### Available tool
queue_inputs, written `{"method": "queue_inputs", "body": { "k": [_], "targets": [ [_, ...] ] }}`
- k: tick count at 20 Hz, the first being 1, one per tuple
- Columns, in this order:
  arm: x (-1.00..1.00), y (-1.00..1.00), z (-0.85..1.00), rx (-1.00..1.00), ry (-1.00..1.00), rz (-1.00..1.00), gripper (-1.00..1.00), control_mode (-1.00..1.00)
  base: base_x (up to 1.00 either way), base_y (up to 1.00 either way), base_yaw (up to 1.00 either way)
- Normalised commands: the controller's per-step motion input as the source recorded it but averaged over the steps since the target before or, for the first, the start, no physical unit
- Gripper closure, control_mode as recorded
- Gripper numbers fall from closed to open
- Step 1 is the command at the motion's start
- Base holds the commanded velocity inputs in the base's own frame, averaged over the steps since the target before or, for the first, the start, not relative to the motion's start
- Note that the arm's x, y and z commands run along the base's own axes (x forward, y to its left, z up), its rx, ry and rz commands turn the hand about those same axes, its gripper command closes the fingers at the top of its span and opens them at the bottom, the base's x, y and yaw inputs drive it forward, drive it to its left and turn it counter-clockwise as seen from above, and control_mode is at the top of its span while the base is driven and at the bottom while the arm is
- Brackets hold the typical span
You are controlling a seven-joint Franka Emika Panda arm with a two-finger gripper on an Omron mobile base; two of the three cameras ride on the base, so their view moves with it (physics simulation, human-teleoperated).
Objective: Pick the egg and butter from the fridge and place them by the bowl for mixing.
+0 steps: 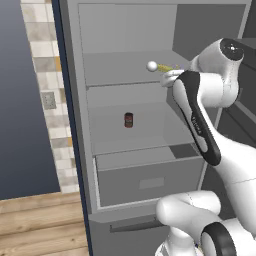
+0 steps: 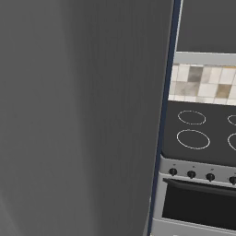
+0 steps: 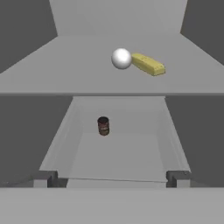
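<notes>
The fridge (image 1: pixel 80 115) stands open with its light grey inside facing me. On its upper shelf (image 3: pixel 52 70) the white egg (image 3: pixel 121 58) lies touching the left end of the yellow butter (image 3: pixel 148 64) stick. From the left base view the egg (image 1: pixel 152 65) sits just left of my hand, which covers part of the butter (image 1: pixel 166 67). My gripper (image 3: pixel 112 179) is open, its fingertips (image 3: pixel 46 178) wide apart with nothing between them, short of the shelf and below the egg. The bowl is out of view.
A small dark red can (image 3: pixel 103 126) stands on the lower shelf, also seen as the can (image 1: pixel 128 120). Below it is a partly open drawer (image 1: pixel 150 180). The grey fridge door (image 2: pixel 78 115) is beside a black stove (image 2: pixel 198 133). Tiled wall (image 1: pixel 47 75) lies left.
</notes>
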Motion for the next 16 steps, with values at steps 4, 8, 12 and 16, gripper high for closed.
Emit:
{"method": "queue_inputs", "body": {
  "k": [4, 8, 12, 16],
  "targets": [
    [0.35, -0.01, 0.37, 0.0, -0.03, 0.0, -1.0, -1.0, 0.0, 0.0, 0.0],
    [0.64, -0.07, 0.0, 0.0, 0.02, 0.0, -1.0, -1.0, 0.0, 0.0, 0.0],
    [0.87, -0.1, 0.0, 0.0, 0.04, 0.0, -1.0, -1.0, 0.0, 0.0, 0.0],
    [1.0, -0.06, 0.0, 0.0, 0.06, 0.0, -1.0, -1.0, 0.0, 0.0, 0.0]
  ]
}}
